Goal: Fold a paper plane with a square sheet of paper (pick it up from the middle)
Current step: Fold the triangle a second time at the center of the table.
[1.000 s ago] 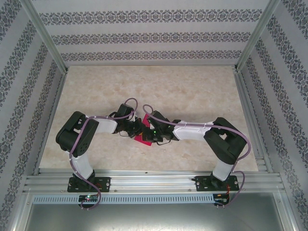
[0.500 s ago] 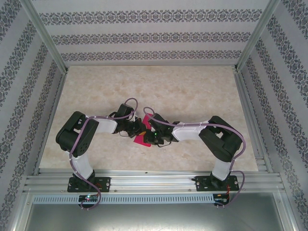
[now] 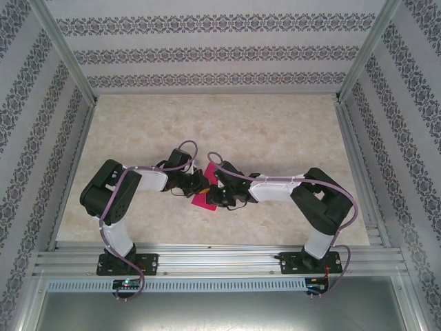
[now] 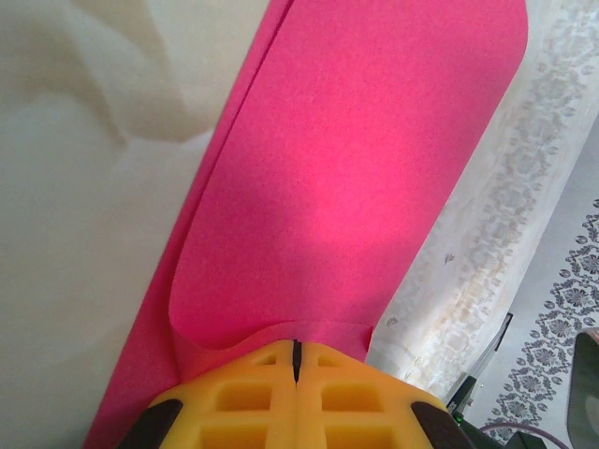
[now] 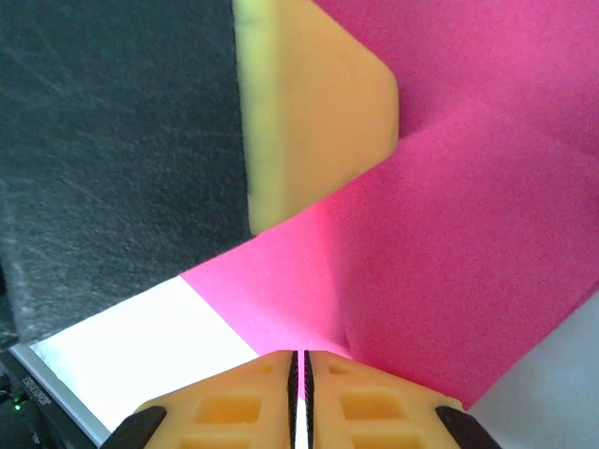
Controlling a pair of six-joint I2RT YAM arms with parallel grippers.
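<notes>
The folded sheet of pink paper (image 3: pixel 202 201) is seen over the middle of the marble-patterned table (image 3: pixel 289 131), between the two grippers, which meet there tip to tip. In the left wrist view, the left gripper (image 4: pixel 295 348) is clenched on the near edge of the paper (image 4: pixel 356 168). Its yellow fingers (image 4: pixel 253 398) are pressed together, and the paper runs away from them as a long doubled strip with a rounded far end.

In the right wrist view, the right gripper (image 5: pixel 299 365) is almost closed, with only a thin slit left between its fingers (image 5: pixel 234 407). The paper (image 5: pixel 468 234) reaches these fingertips, but it cannot be told whether it is pinched there. One yellow finger of the left gripper (image 5: pixel 318 112) is pressed on the paper just above.
</notes>
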